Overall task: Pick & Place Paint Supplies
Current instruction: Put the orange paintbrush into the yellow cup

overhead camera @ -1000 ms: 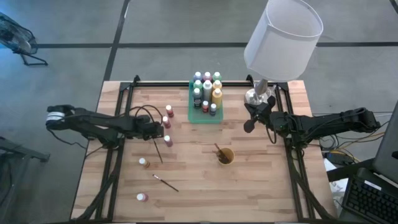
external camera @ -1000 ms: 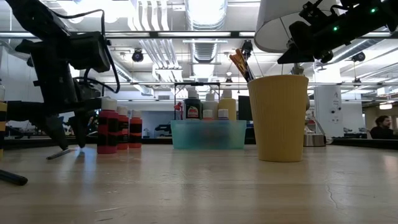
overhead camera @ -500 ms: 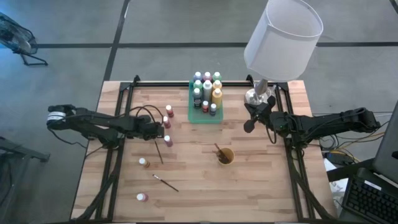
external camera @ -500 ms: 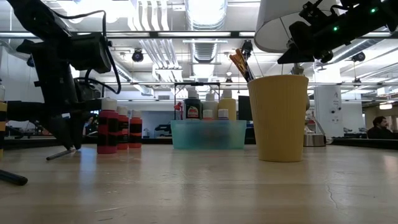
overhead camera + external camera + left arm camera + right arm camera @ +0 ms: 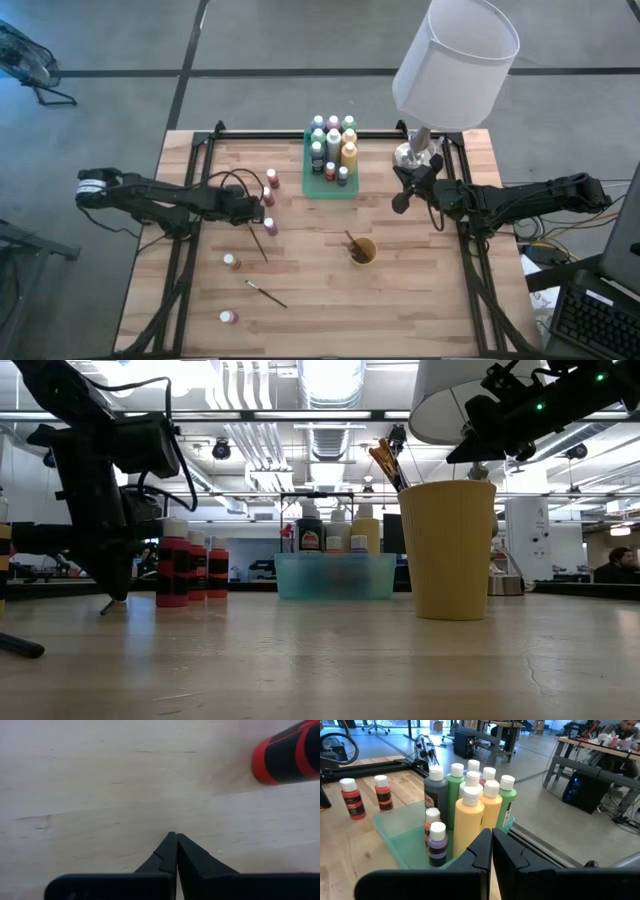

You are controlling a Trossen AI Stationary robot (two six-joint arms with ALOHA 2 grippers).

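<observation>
Since the earlier frame, the left end effector [image 5: 258, 210] has closed; its fingers [image 5: 175, 851] are now clenched at the table [image 5: 420, 290], probably on the thin paintbrush [image 5: 259, 241] beside the red bottles [image 5: 268, 197]. The right end effector [image 5: 400, 202], clenched and empty, waits near the green tray [image 5: 328, 190]. This looks like the grasping step; next it should lift the paintbrush and carry it to the cup [image 5: 362, 251].

Left gripper [image 5: 176, 840]: I see its fingers pressed together, tips over bare wood.
Table [image 5: 100, 785]: pale wooden planks.
Red paint bottle [image 5: 287, 754]: apart from my fingertips.
</observation>
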